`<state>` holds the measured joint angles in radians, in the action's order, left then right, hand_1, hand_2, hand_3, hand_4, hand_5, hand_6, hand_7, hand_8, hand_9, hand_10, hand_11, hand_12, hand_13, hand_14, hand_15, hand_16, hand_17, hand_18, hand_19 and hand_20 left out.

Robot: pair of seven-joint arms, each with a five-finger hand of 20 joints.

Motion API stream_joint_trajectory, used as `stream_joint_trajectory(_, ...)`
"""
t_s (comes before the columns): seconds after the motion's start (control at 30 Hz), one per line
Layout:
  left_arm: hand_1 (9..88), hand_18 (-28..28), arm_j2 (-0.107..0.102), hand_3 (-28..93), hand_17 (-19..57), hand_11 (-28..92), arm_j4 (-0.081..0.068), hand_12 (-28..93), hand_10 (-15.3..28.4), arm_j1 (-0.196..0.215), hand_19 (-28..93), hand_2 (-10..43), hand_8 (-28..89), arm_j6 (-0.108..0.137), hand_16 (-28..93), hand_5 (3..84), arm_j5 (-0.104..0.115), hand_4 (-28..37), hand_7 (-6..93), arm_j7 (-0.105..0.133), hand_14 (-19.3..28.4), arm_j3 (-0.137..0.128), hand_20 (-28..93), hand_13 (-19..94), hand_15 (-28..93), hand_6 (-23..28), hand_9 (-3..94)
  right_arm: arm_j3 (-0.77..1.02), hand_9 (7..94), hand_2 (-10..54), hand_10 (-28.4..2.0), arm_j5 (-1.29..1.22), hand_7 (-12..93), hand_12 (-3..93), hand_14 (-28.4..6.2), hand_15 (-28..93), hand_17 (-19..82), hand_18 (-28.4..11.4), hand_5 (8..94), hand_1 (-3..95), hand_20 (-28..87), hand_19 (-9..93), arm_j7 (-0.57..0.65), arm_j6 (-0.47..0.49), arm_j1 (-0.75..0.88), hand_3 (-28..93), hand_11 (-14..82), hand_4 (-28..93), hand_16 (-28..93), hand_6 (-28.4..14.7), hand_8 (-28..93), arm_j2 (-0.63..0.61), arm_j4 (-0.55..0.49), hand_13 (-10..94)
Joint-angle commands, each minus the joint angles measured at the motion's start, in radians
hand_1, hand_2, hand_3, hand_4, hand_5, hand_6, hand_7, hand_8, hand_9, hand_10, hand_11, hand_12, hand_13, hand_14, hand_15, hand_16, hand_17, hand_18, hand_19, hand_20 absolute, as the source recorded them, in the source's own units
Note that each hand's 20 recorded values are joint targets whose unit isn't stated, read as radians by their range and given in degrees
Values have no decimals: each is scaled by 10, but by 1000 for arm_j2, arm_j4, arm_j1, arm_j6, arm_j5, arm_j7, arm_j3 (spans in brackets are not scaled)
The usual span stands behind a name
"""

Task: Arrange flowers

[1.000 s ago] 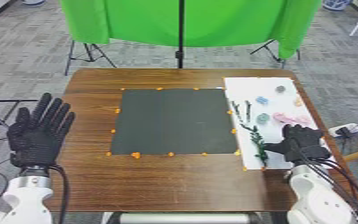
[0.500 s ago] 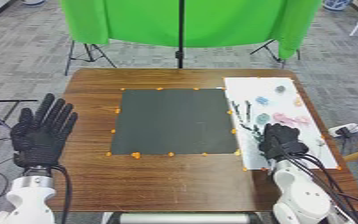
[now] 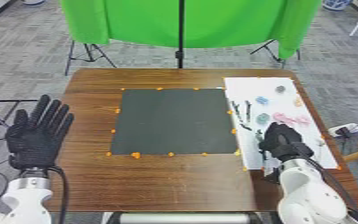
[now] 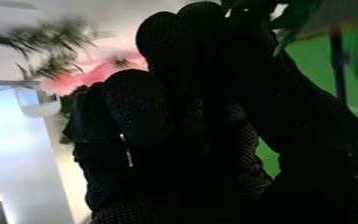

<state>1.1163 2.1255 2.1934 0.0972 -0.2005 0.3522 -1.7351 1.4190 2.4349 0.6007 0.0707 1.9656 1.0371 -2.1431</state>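
In the head view my right hand [image 3: 280, 139] is over the near part of the white board [image 3: 254, 161], above the leafy green stem [image 3: 259, 135], covering most of it. Curled fingers and thumb of my right hand [image 4: 180, 125] close round the stem in the right wrist view, where dark green leaves [image 4: 293, 22] stick out past the fingertips. Farther up the board lie dark thin twigs [image 3: 238, 113], a pink flower [image 3: 290, 119], a grey-green one [image 3: 262, 118] and a blue one [image 3: 262, 100]. My left hand [image 3: 35, 137] is held open at the table's left edge.
A dark square mat [image 3: 171, 122] with orange markers round its edge lies mid-table, left of the board. The brown table [image 3: 180, 185] extends in front of it. A green cloth [image 3: 229, 25] hangs behind the table.
My right hand has moved left from beside the green stem to over it, and its fingers have curled. My left hand has barely shifted.
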Motion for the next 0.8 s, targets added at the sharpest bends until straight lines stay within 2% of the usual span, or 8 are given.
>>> stream_joint_trajectory(0.03,243,105,3,743,-71,122,5,58,128,50,262,144,-80,-11,-68,405,26,-283,56,4,116,-27,83,219,171,80,321,-14,868,-95,-138,-60,289,507,-149,730,355,-251,851,542,403,924,-11,-94,-51,789,241,-254,339,-31,145,-15,-100,675)
stream_joint_trajectory(0.1,243,105,1,742,-71,122,5,58,129,60,262,144,-80,-10,-68,405,21,-283,57,9,116,-35,83,219,172,80,321,-52,867,-95,-138,-63,289,507,-150,729,355,-252,850,540,404,925,-11,-125,-100,789,243,-250,341,-32,151,-1,-94,676)
stream_joint_trajectory(0.3,236,105,-16,743,-70,121,5,58,129,77,261,144,-80,-8,-69,403,27,-283,56,15,115,-52,84,219,170,79,321,-210,866,-95,-137,-92,290,506,-153,732,358,-254,849,538,406,928,4,-147,-304,789,251,-240,340,-32,157,83,-15,680)
stream_joint_trajectory(0.47,234,106,-28,743,-70,120,2,59,128,84,260,144,-81,-15,-68,403,40,-283,56,23,115,-45,84,220,170,78,321,-372,864,-95,-136,-166,293,505,-153,734,361,-257,848,539,407,931,16,-104,-497,787,257,-238,338,-32,162,184,117,680)
stream_joint_trajectory(0.53,232,106,-36,742,-70,120,-3,59,128,75,260,144,-80,-17,-69,402,45,-283,56,21,114,-39,84,220,169,77,321,-433,863,-95,-135,-168,294,504,-153,734,363,-258,846,540,407,931,14,-98,-554,786,260,-239,337,-32,165,216,168,681)
stream_joint_trajectory(0.67,229,106,-50,744,-70,120,-7,60,127,67,260,144,-80,-23,-68,401,50,-283,56,36,115,-29,84,220,169,77,321,-532,861,-95,-134,-151,293,501,-154,736,368,-261,847,540,411,932,18,-71,-632,786,266,-235,335,-32,167,281,260,683)
stream_joint_trajectory(0.77,228,106,-65,744,-70,120,-14,60,127,59,260,144,-80,-9,-67,401,46,-283,56,37,115,-20,85,220,168,77,321,-593,859,-95,-133,-134,295,500,-156,738,374,-265,847,539,417,932,37,-54,-662,787,271,-231,330,-33,172,319,331,686)
stream_joint_trajectory(0.8,228,106,-72,744,-70,120,-15,60,127,56,260,144,-80,-4,-67,401,53,-283,56,41,115,-15,85,220,167,77,321,-608,859,-95,-133,-132,295,498,-156,740,376,-267,847,538,420,932,45,-41,-669,787,273,-230,328,-33,173,332,355,688)
